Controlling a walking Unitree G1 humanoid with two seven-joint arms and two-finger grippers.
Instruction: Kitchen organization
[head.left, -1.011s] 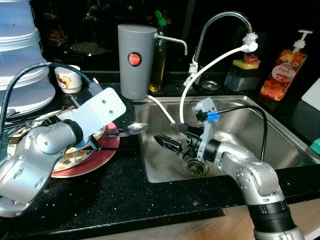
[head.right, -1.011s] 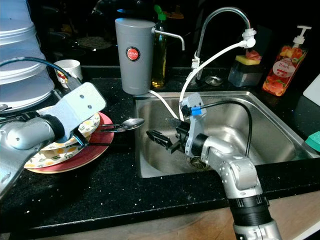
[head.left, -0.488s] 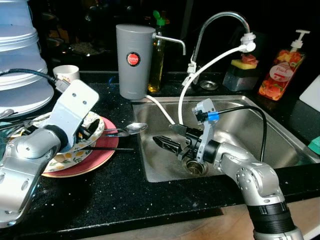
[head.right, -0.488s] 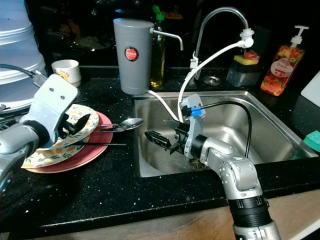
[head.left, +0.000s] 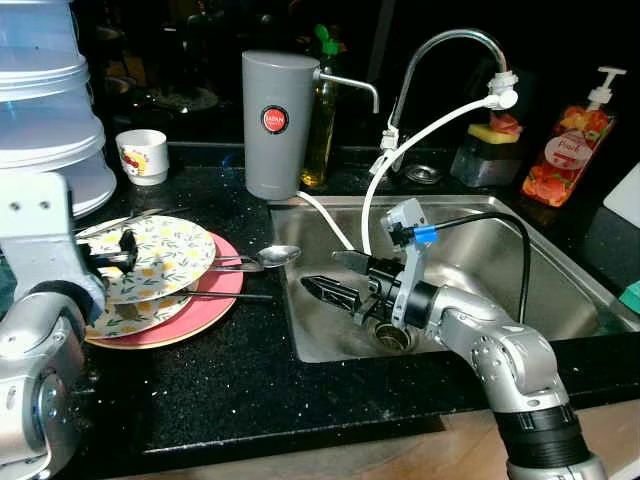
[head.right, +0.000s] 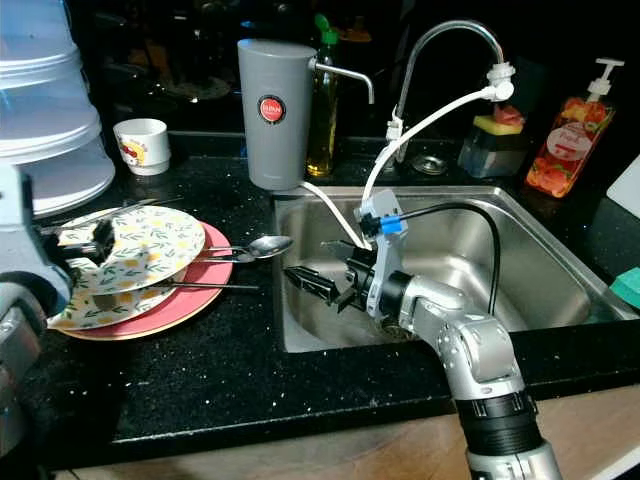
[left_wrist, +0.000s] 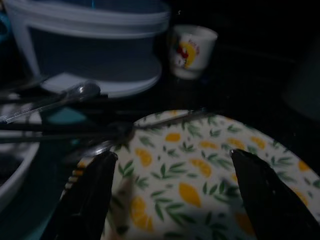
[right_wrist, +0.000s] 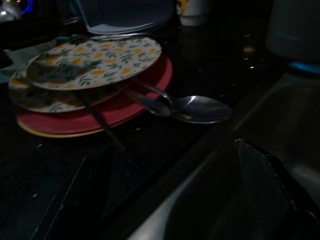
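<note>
Dark counter (head.left: 230, 390); left end effector (left_wrist: 170, 185) blurred.

Pretty dark shot tbh. Two lemon-print plates (right_wrist: 95, 62) stacked on a red plate (right_wrist: 125, 107), top one tilted. A spoon (right_wrist: 200, 108) lies w/ its bowl on the black worktop (right_wrist: 200, 60) and handle running up onto the red plate, plus a thin dark utensil (right_wrist: 100, 120) across the plate edge. White cup (right_wrist: 192, 10) further back. Black fingers (right_wrist: 265, 185) set wide apart.
</note>
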